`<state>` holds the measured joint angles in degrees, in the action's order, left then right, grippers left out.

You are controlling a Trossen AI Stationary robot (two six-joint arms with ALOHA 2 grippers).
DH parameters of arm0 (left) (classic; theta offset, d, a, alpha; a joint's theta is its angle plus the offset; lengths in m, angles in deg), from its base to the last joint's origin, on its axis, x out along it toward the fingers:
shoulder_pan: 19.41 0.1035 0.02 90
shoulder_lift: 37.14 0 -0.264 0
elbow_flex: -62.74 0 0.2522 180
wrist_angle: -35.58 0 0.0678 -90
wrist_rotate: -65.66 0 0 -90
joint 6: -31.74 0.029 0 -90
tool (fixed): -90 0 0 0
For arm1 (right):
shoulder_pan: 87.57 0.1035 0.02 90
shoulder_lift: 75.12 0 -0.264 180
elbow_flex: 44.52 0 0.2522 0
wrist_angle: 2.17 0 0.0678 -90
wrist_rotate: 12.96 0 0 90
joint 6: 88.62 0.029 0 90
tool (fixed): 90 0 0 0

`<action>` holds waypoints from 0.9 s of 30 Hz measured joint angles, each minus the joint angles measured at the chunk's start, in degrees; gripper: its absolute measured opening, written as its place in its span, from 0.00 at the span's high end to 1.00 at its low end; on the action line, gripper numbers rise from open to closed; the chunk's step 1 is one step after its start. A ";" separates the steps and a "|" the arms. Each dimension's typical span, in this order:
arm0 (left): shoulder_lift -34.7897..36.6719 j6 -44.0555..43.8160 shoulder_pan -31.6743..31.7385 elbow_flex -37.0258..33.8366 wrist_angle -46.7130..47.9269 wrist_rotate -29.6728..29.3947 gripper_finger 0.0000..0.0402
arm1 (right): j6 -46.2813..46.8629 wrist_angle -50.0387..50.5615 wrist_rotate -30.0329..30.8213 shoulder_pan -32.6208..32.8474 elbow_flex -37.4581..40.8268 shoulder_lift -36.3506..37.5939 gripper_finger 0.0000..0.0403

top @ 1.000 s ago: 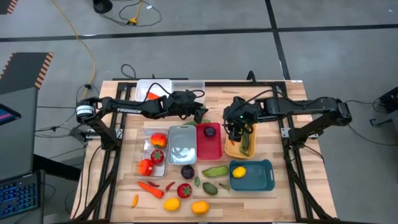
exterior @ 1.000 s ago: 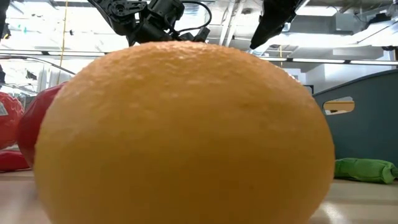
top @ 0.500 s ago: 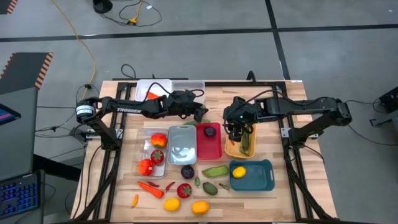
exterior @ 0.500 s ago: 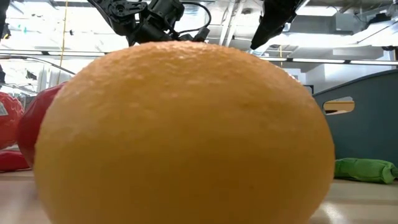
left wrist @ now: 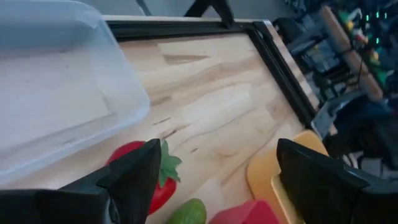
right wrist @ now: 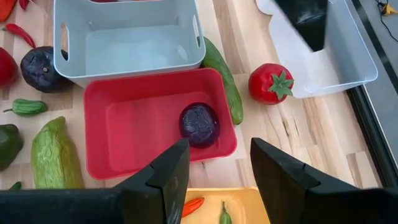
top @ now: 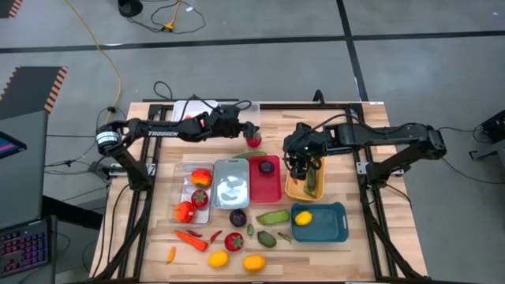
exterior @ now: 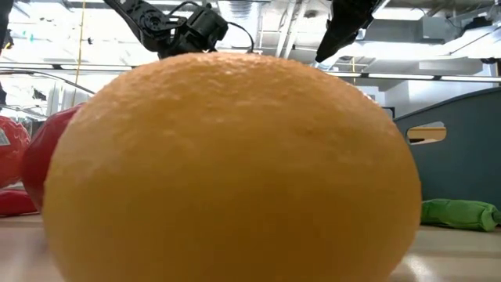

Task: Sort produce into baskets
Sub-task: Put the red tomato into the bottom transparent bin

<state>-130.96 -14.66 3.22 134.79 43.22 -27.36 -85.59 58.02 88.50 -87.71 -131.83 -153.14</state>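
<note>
A red tomato (top: 253,142) stands on the bare wood beside a green cucumber (right wrist: 224,81), just beyond the red basket (top: 266,183), which holds a purple plum (right wrist: 199,124). My left gripper (top: 248,130) hovers open just beyond the tomato, near the clear basket (left wrist: 56,87). In the left wrist view the tomato (left wrist: 149,177) shows partly behind one finger. My right gripper (top: 298,167) hangs open with nothing in it over the far ends of the red and yellow-orange baskets (top: 308,188). More produce lies along the table's near part.
The silver-grey basket (top: 231,183) and a clear basket with red and orange produce (top: 197,188) sit left of the red one. A teal basket (top: 319,223) holds a lemon. A large orange (exterior: 235,164) fills the low view. Bare wood lies between the tomato and the table's far right corner.
My left gripper has swung toward the table's far edge and rolled about its own axis. The red tomato it covered now shows on the wood. My right arm has kept still.
</note>
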 joint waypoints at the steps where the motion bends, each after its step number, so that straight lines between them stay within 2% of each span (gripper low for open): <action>1: 0.00 -1.08 0.52 0.03 0.06 0.60 0.24 | 0.00 0.02 -0.01 0.00 0.02 0.00 0.51; 6: 0.00 -2.12 2.43 4.04 1.94 4.44 0.24 | 0.00 0.05 -0.02 0.02 0.00 0.00 0.51; 10: 0.00 1.76 2.41 9.39 6.40 4.00 0.24 | 0.00 0.06 -0.04 0.01 0.01 0.00 0.51; 17: 0.04 3.17 2.45 20.51 30.22 -1.12 0.24 | 0.00 1.21 -0.06 0.02 0.02 0.00 0.51; 22: -0.01 -1.31 2.39 21.43 41.48 -3.08 0.24 | 0.02 1.66 -0.07 0.00 0.00 0.00 0.51; 27: 0.00 -3.97 2.28 20.70 43.32 -3.29 0.24 | 0.02 1.64 -0.07 0.00 0.01 0.00 0.51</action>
<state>-130.96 -18.63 5.50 155.48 86.55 -30.65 -85.57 59.66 88.44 -87.71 -131.82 -153.14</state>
